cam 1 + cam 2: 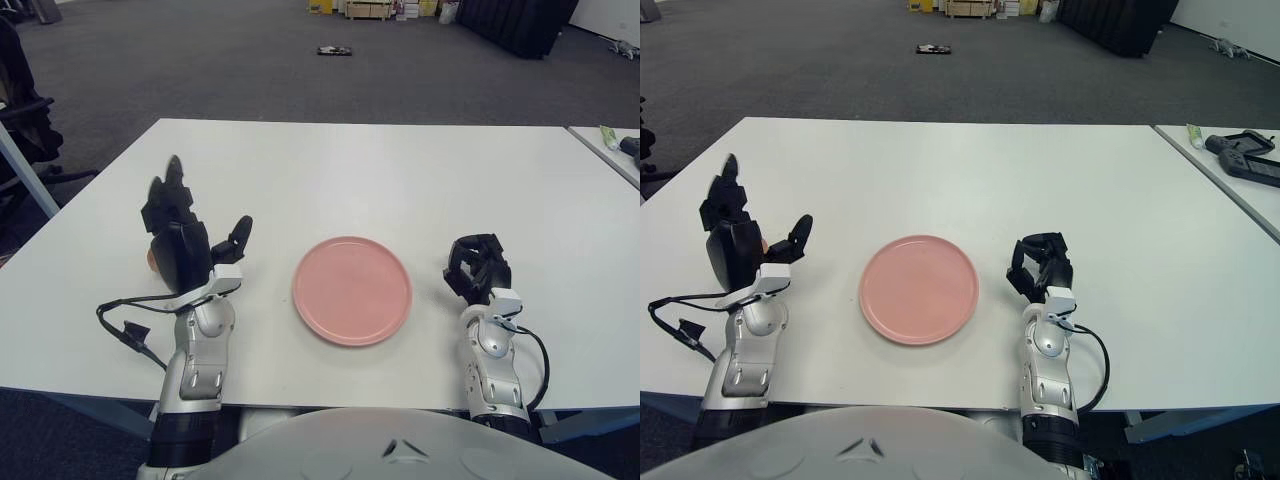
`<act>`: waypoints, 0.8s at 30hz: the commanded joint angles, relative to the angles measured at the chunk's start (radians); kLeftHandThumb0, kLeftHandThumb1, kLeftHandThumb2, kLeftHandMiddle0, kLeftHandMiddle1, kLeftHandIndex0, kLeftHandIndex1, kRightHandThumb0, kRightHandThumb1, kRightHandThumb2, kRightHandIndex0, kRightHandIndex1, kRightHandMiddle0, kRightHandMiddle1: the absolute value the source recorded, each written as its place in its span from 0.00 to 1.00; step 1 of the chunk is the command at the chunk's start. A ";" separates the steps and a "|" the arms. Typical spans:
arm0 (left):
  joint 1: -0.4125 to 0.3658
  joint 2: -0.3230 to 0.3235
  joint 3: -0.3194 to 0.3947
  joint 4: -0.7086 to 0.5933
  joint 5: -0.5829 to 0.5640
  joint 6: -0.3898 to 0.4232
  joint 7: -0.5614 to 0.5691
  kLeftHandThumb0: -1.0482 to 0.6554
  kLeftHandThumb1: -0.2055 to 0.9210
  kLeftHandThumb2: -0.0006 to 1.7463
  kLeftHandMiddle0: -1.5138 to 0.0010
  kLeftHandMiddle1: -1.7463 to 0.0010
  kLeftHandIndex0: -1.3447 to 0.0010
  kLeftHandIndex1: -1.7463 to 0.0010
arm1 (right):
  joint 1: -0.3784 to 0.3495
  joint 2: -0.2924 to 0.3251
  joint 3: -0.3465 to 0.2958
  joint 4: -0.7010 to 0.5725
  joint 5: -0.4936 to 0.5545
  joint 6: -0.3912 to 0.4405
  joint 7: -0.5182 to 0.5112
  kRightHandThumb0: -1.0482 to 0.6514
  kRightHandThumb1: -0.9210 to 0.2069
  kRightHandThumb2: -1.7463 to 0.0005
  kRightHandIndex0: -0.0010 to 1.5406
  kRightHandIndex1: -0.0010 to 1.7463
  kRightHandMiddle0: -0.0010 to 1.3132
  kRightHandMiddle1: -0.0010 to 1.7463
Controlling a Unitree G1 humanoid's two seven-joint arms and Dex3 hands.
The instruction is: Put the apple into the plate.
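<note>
Left eye view. White bench [330,170], rectangular, filling most of the field. Pink plate [352,290], round, bare, lying flat near the front middle of the bench. Left robot hand [190,235], raised to the left of the plate, well apart from it; fingers spread upward with thumb out to the side, gripping nothing. Apple [151,259], seen only as a small orange-red sliver at the left edge of that palm, mostly hidden behind it; contact between the two impossible to tell. Right robot hand [478,267], to the right of the plate, fingers curled inward, empty. Grey carpet floor [250,70] beyond the far edge.

Right eye view. Same plate [919,290], between the two hands, nearer the right one. Left robot hand [740,235], fingers up and apart, nothing held. Apple [762,244], a small reddish patch showing past the palm toward the thumb. Right robot hand [1041,266], curled shut, empty, just right of the plate. Second bench [1240,170] at far right, carrying a dark controller [1246,156].
</note>
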 commanded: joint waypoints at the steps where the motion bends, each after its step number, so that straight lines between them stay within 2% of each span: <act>1: 0.059 -0.037 0.014 0.013 -0.012 0.008 0.041 0.06 0.58 0.44 1.00 1.00 1.00 1.00 | -0.010 0.005 -0.003 -0.014 0.012 0.009 0.003 0.39 0.20 0.52 0.35 0.76 0.25 1.00; 14: 0.136 -0.096 0.031 -0.059 0.021 0.116 0.050 0.11 0.56 0.43 1.00 1.00 1.00 1.00 | 0.000 0.009 0.001 -0.024 0.000 0.023 -0.007 0.40 0.20 0.52 0.35 0.75 0.25 1.00; 18: 0.170 -0.094 0.034 -0.076 0.012 0.140 0.026 0.12 0.55 0.43 1.00 1.00 1.00 1.00 | 0.002 0.009 0.004 -0.023 -0.009 0.022 -0.012 0.40 0.19 0.53 0.34 0.75 0.24 1.00; 24: 0.173 -0.086 0.039 -0.076 0.012 0.164 0.014 0.10 0.57 0.44 1.00 1.00 1.00 1.00 | 0.003 0.013 0.005 -0.027 -0.003 0.023 -0.011 0.40 0.19 0.53 0.34 0.75 0.24 1.00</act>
